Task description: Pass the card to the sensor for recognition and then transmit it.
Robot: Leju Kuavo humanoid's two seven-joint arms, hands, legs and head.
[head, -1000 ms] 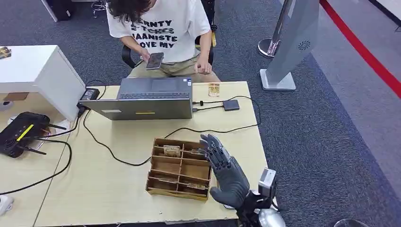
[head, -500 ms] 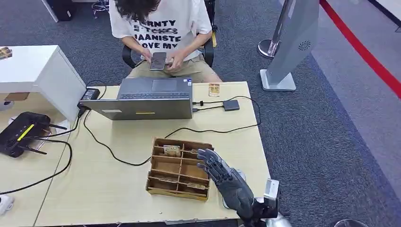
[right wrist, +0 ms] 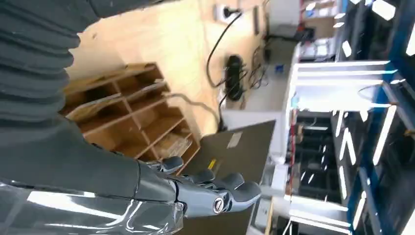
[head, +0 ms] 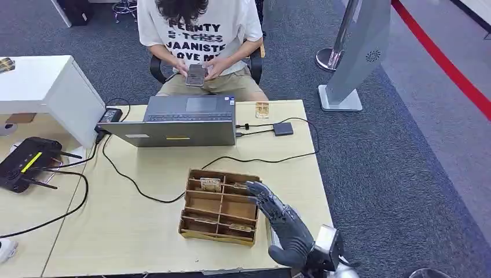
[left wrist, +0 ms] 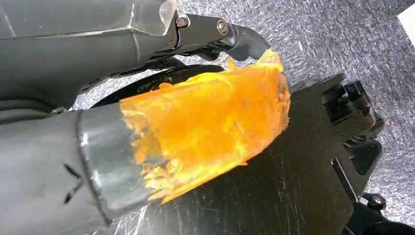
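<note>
Fingers (head: 262, 194) of the right hand (head: 282, 222) are lying spread and stretched forward, holding nothing, with the tips hanging over the right-hand compartments of the wooden box (head: 220, 207). In the right wrist view the same hand (right wrist: 205, 188) is showing its fingers apart above the box (right wrist: 132, 115). Whether the tips are touching the box I cannot tell. The left hand (left wrist: 58, 161) is appearing in the left wrist view as a dark cover with an orange wrapping; a dark finger is reaching toward the tip of the wrapped thumb.

Cards are sitting in the box, one card (head: 210, 184) standing in a far compartment at nine o'clock from the fingertips. Another card (head: 262, 109) is lying at twelve o'clock near the far table edge, just beside the small dark sensor (head: 282, 128) on its cable. At eleven o'clock the laptop (head: 182, 121) is standing open, and behind it a person (head: 200, 35) is sitting, holding a phone (head: 195, 75) in both hands.
</note>
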